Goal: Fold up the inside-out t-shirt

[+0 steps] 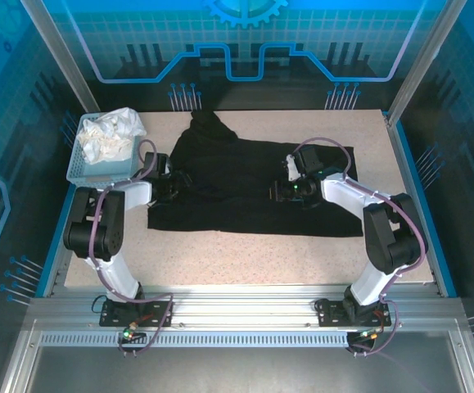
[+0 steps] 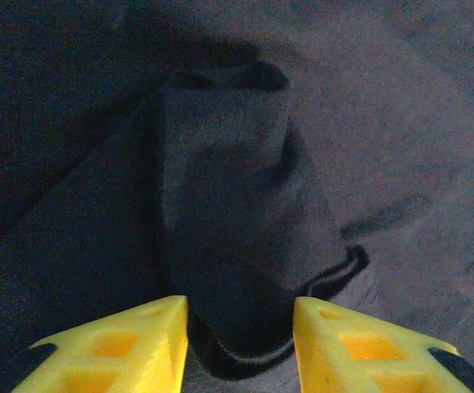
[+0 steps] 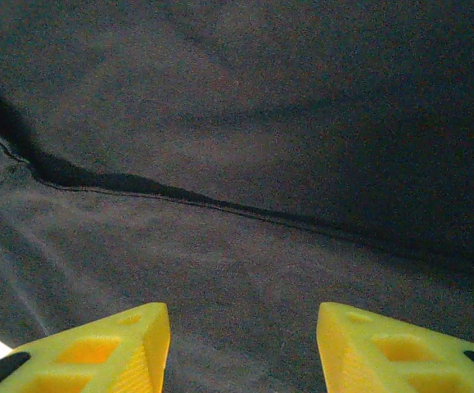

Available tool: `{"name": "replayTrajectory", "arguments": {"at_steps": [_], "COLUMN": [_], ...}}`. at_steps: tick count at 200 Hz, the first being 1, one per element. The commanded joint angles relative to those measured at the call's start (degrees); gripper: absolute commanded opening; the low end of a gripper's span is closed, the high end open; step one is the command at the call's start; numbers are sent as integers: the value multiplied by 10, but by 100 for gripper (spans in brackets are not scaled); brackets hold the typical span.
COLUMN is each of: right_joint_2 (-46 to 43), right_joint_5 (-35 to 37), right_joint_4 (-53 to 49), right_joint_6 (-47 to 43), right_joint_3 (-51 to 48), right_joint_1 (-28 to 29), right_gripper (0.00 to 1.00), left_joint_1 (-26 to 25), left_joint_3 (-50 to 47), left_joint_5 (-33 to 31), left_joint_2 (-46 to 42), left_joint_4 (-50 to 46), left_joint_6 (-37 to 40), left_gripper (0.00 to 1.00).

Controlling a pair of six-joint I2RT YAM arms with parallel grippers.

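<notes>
The inside-out t-shirt [image 1: 245,176] lies spread black across the middle of the table, with a sleeve sticking out at the back [image 1: 208,124]. My left gripper [image 1: 171,185] is low over its left part. In the left wrist view a raised fold of the t-shirt [image 2: 228,164] stands between the yellow fingers [image 2: 138,344] of the left gripper [image 2: 241,307], whose jaws are partly apart round it. My right gripper [image 1: 284,190] hovers over the shirt's right-middle. Seen from the right wrist, the right gripper [image 3: 243,315] is open above flat black t-shirt [image 3: 237,106] crossed by a hem line.
A pale blue basket [image 1: 77,168] holding a white cloth [image 1: 110,135] stands at the table's back left corner, close to the left arm. Bare tabletop [image 1: 245,258] runs along the near edge in front of the shirt. Blue walls enclose the table.
</notes>
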Motion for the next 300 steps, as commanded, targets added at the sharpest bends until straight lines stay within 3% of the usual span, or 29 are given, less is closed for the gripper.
{"name": "replayTrajectory", "arguments": {"at_steps": [1, 45, 85, 100, 139, 188, 221, 245, 300], "right_joint_2": [7, 6, -5, -9, -19, -27, 19, 101, 289], "right_joint_5": [5, 8, 19, 21, 25, -7, -69, -103, -119], "right_joint_4": [-10, -15, -24, -24, -28, 12, 103, 168, 191], "right_joint_6": [-6, -6, -10, -9, -9, -11, 9, 40, 116], "right_joint_3": [10, 11, 9, 5, -3, -6, 26, 91, 273], "right_joint_1": [1, 2, 1, 0, 0, 13, 60, 103, 156], "right_gripper": [52, 52, 52, 52, 52, 53, 54, 56, 67], "left_joint_1": [-2, -2, -17, -21, -22, -21, -20, -14, 16], "left_joint_3": [25, 71, 164, 201, 266, 184, 58, -28, -136], "left_joint_5": [13, 31, 41, 43, 28, 17, -4, -1, 24], "left_joint_2": [14, 40, 88, 117, 158, 60, -35, -85, -122], "left_joint_4": [-9, -7, -22, -28, -50, -31, -8, 16, 25], "left_joint_6": [14, 9, 0, -6, 2, 17, 9, -10, -12], "left_gripper": [30, 3, 2, 5, 34, 53, 59, 61, 62]}}
